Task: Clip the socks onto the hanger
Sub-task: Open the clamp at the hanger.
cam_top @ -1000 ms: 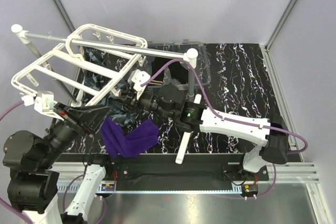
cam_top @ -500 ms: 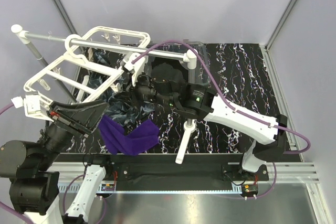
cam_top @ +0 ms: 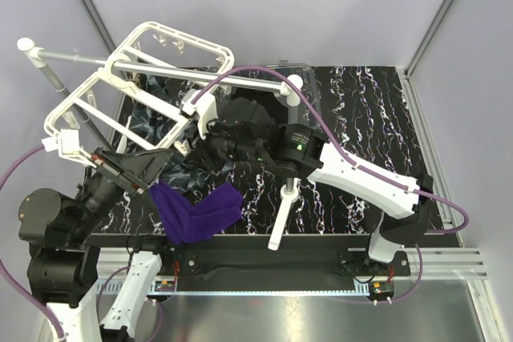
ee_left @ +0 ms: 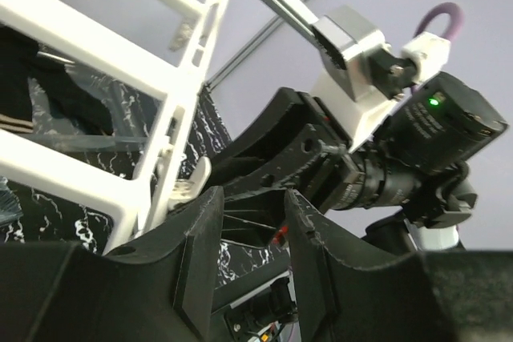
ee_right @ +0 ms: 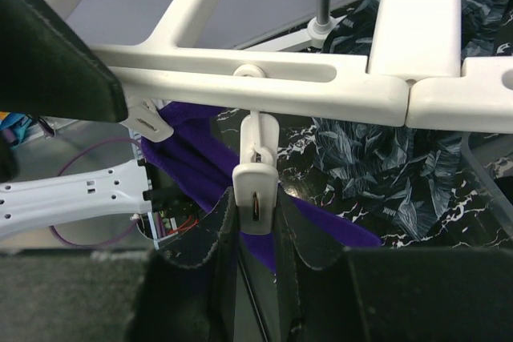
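The white grid hanger [cam_top: 120, 90] hangs tilted from the silver rod at the back left. My right gripper [cam_top: 189, 146] is shut on one of its dangling white clips [ee_right: 256, 175], under a frame bar [ee_right: 264, 86]. The purple sock [cam_top: 196, 211] lies on the table at the front, below that clip [ee_right: 188, 162]. Dark marbled socks [cam_top: 178, 171] lie beside it and show in the right wrist view [ee_right: 385, 174]. My left gripper [cam_top: 135, 170] is open and empty just left of the purple sock, near the hanger frame [ee_left: 172, 130]. A black sock with tan stripes [ee_left: 16, 120] shows behind the bars.
The silver rod stand [cam_top: 200, 74] with white caps crosses above the hanger, and its white base post [cam_top: 280, 218] lies on the table. A clear plastic tray [cam_top: 311, 110] sits at the back behind the right arm. The marbled black tabletop [cam_top: 361, 118] extends right.
My right gripper has moved slightly to the front and right with the clip, and the hanger has swung a little to the right. My left gripper has risen slightly toward the hanger.
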Available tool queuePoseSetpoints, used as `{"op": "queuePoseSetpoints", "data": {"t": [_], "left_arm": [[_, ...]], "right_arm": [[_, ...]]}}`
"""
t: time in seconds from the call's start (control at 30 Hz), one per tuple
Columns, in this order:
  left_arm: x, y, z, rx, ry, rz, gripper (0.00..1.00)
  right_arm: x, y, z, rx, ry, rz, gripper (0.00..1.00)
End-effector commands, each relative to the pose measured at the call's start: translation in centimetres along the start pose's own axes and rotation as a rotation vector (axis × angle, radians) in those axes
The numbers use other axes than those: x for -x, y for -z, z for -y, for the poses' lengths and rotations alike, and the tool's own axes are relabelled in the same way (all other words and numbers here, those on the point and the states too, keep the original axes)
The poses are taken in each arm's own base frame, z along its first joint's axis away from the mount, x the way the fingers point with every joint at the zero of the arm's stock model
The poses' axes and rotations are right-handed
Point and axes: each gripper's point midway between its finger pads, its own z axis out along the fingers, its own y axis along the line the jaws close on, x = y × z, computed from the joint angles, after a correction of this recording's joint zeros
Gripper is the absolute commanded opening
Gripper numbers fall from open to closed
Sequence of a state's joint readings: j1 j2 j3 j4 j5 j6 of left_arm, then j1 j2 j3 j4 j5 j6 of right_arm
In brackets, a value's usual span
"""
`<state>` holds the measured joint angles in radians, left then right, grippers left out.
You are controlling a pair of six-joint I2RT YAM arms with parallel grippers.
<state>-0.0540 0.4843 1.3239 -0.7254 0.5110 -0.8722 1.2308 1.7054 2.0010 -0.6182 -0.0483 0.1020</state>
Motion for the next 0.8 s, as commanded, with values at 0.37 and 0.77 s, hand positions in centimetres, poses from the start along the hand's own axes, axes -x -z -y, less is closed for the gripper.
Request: {"op": "queuePoseSetpoints", "data": {"t": [0.37,0.77], "left_arm": [[-1.7,-0.5,-2.1,0.032,-0.013,-0.056,0.4],[-2.1,-0.2,-6.4,0.232,0.098,0.001,0.55]], "right_arm": [[1.3,0.2,-1.2,0.051,0.023,-0.026,0.0],[1.5,0.1,-1.3,0.063,0.039,-0.018,0.0]]}}
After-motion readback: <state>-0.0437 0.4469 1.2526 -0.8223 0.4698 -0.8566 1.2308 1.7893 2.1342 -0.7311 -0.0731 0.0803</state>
